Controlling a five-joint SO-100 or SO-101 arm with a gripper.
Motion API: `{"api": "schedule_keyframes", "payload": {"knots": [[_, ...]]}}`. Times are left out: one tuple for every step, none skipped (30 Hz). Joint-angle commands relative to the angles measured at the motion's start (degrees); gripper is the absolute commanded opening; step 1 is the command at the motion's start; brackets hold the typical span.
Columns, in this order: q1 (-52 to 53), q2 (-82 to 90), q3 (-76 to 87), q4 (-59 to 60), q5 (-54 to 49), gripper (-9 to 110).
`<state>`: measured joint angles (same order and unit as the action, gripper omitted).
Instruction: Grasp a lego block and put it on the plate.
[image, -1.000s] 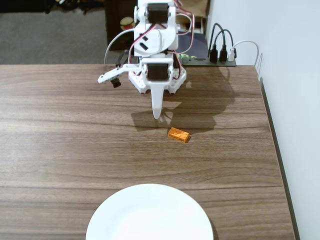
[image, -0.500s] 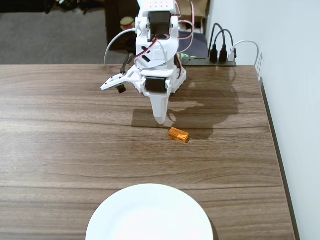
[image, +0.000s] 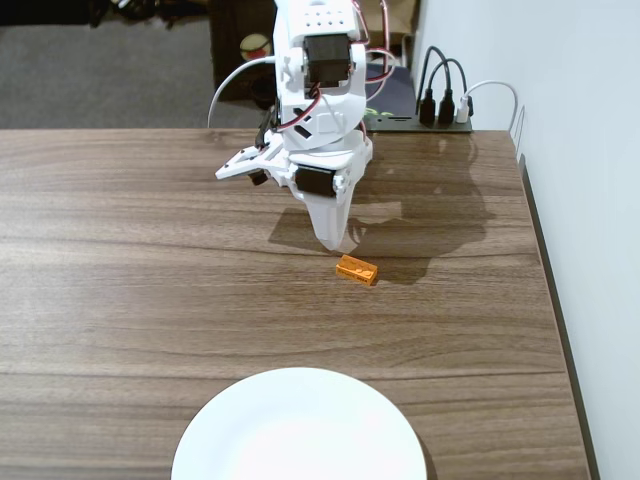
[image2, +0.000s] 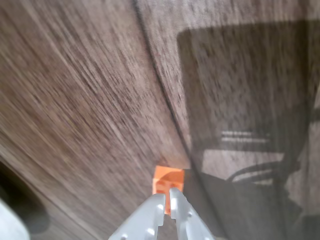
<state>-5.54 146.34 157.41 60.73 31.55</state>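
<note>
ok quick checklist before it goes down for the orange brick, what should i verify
1. Brick free to grab: ok. The orange brick lies alone on the table, nothing touching it.
2. Gripper lined up: not ok. The gripper sits above and left of the brick in the fixed view; the wrist view shows the brick just past the fingertips.
3. Jaws wide enough: not ok. The fingers look nearly together in the wrist view.
4. Gripper empty: ok.
5. Plate ready: ok. The white plate is bare where visible; its near edge is cut off.
6. Height above the table: low, within a few centimetres.
</note>
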Motion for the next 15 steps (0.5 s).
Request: {"api": "schedule_keyframes", "payload": {"knots": [[-1.1, -0.8, -2.7, -0.5, 1.6, 1], [-1.6, -1.0, -2.9, -0.5, 2.2, 1], [-2.0, -1.1, -3.1, -0.5, 2.9, 1], [-2.5, -1.1, -3.3, -0.5, 3.3, 1], [-2.9, -1.1, -3.4, -0.5, 3.9, 1], [-3.4, -1.2, -3.5, -0.6, 4.6, 1], [-3.9, -1.4, -3.6, -0.6, 5.3, 1], [-4.2, -1.4, -3.7, -0.6, 6.0, 1], [-4.6, -1.5, -3.8, -0.4, 6.7, 1], [-5.0, -1.5, -4.0, 0.0, 7.5, 1], [-5.3, -1.5, -4.4, 0.6, 8.1, 1], [-5.5, -1.5, -4.6, 0.9, 8.7, 1], [-5.6, -1.4, -4.6, 1.0, 9.4, 1], [-5.6, -1.4, -4.6, 1.0, 10.1, 1], [-5.7, -1.4, -4.5, 1.1, 10.6, 1]]}}
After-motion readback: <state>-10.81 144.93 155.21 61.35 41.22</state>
